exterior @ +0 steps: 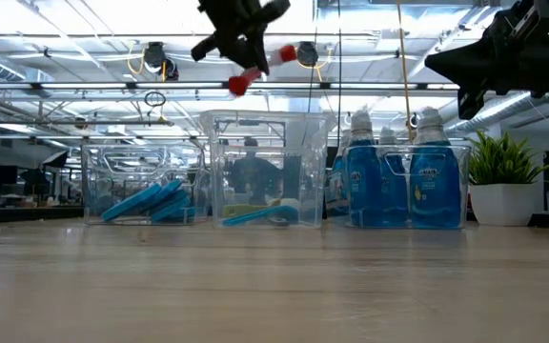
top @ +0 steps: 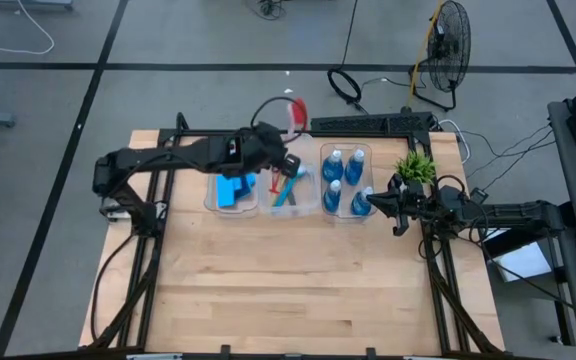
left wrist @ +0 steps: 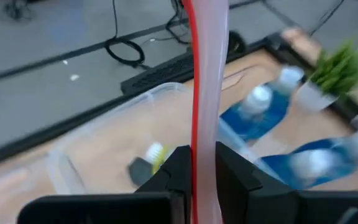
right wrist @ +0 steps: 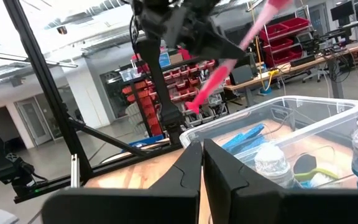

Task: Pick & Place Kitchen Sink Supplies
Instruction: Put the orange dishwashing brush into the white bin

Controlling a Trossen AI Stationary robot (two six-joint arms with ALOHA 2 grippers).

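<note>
Left gripper raised above the middle clear plastic bin, pinching the thin long-handled red brush by its handle, brush slanted in the air with one end well above the bin's rim. Best lowered slowly, handle tilted to match the bin's long side, so the trailing end clears the wall instead of catching it (the blue and yellow-green brushes already lie on that bin's floor, so some room must be left beside them). Release only once the lower end rests inside, not while high up, as a thin handle would likely bounce out. Flat blue rectangular sponges stacked in the clear bin nearest the desk's left edge; small clear bottles of blue liquid upright in the clear bin toward the right edge, near the small green potted plant. Right gripper hovering just beside the bottle bin, fingers pressed together and empty, best kept where it is to stay out of the left arm's descent. Wooden desk bare along its near edge.
</note>
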